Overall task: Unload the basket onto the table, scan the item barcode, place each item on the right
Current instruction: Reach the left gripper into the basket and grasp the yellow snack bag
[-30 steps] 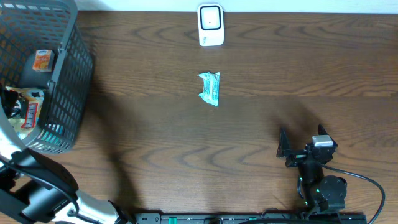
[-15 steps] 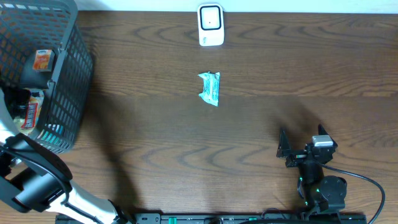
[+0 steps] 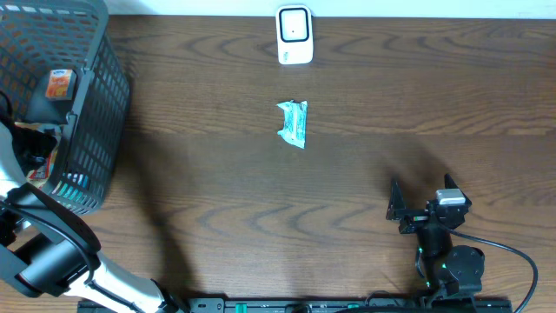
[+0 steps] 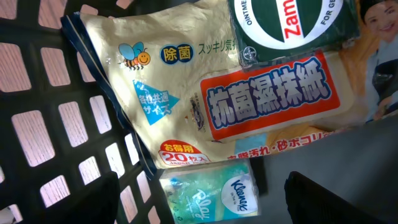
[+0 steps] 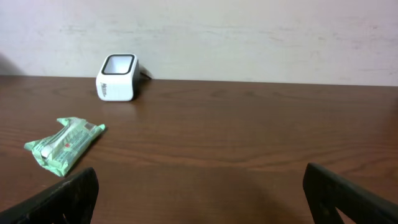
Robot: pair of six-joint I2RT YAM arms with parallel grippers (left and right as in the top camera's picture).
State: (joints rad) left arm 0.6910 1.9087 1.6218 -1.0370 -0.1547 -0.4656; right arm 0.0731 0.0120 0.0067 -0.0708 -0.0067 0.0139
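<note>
Idling near right, the right gripper [image 5: 202,199] stands spread and empty. At the left, inside the basket [image 3: 95,113], the left gripper [image 4: 202,202] hovers released over a cream wipes pack [image 4: 186,93] with an orange-red label. Mid-table lies a crinkled pale-green packet [image 3: 293,123], apart from the white scanner [image 3: 294,36] at the far edge.

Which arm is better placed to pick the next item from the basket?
Left. The left gripper hangs inside the basket, jaws open over the tissue pack. The right gripper sits open at the front of the table, far from the basket.
</note>
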